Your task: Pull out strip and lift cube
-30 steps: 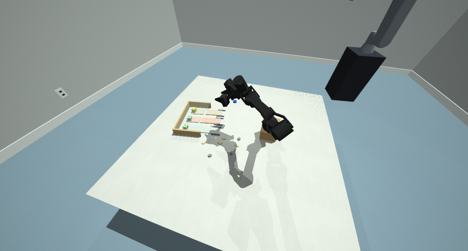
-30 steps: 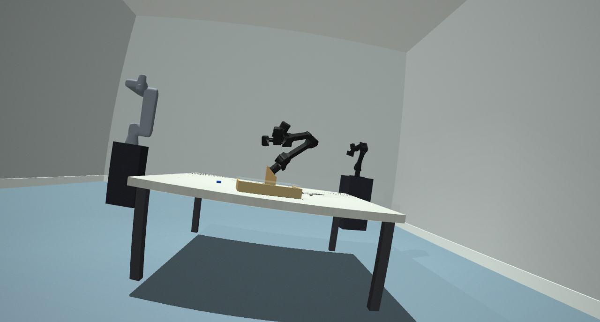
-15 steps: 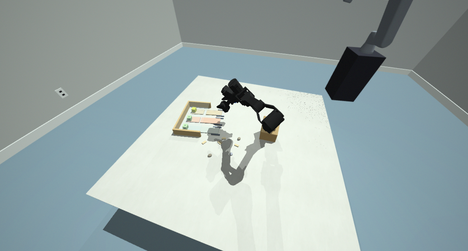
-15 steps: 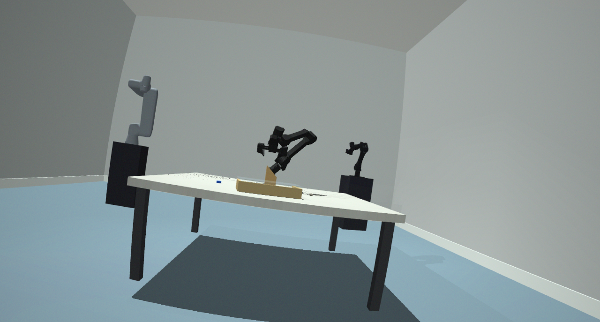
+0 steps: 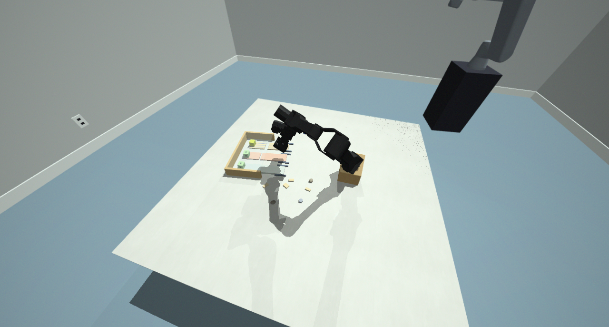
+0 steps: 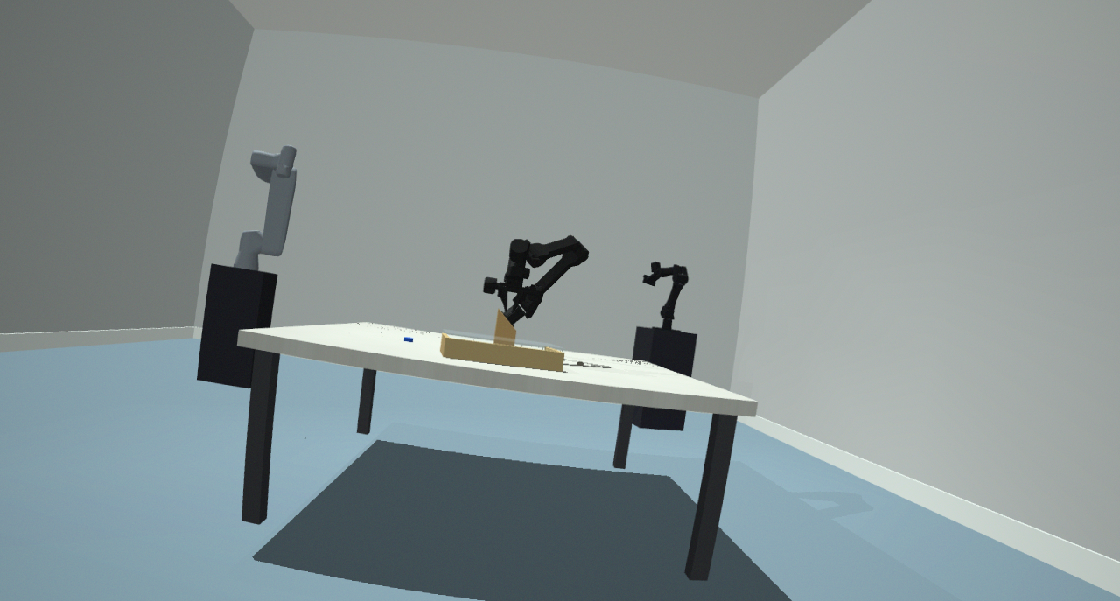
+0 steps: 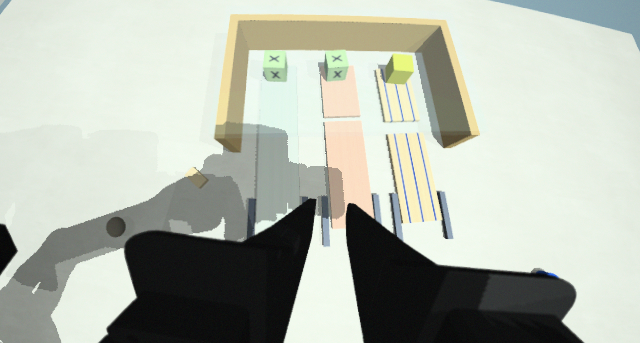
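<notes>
A pale green strip (image 7: 278,103) (image 5: 279,170) lies at the left in the wrist view and shows no gap. A green cube with X marks (image 7: 275,67) (image 5: 240,164) is at its far end. The salmon strip (image 7: 347,153) (image 5: 274,156) is split in two; another X-marked green cube (image 7: 336,66) (image 5: 246,153) sits on its far piece. The blue-striped strip (image 7: 413,178) is split too and bears a plain yellow cube (image 7: 399,69) (image 5: 251,142). My gripper (image 7: 331,208) is above the near ends, its fingers narrowly apart with nothing between them.
A three-sided wooden frame (image 7: 340,18) (image 5: 235,152) surrounds the far parts, with a clear sheet over it. Dark bars (image 7: 326,223) flank the near strip ends. Small wooden pieces (image 5: 285,185) and stones (image 5: 310,180) lie beside the frame.
</notes>
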`<control>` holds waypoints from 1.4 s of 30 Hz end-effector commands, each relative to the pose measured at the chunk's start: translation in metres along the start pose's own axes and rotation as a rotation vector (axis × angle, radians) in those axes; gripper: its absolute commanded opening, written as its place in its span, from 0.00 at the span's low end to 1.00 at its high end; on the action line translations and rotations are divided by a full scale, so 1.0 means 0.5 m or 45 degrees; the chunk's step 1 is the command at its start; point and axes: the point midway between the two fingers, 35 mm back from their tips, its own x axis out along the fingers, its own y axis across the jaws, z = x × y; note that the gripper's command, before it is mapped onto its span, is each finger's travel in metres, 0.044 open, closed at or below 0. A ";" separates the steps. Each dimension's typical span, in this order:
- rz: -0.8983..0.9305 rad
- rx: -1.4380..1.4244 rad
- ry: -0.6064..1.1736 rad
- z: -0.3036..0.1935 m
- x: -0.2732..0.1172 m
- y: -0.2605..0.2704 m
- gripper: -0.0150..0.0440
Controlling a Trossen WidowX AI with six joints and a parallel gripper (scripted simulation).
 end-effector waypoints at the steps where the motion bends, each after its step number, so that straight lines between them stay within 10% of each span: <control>1: 0.044 -0.113 0.397 -0.016 0.075 0.064 0.25; 7: 0.098 -0.200 0.694 -0.050 0.109 0.101 0.25; 42: 0.098 -0.200 0.694 -0.086 0.174 0.107 0.25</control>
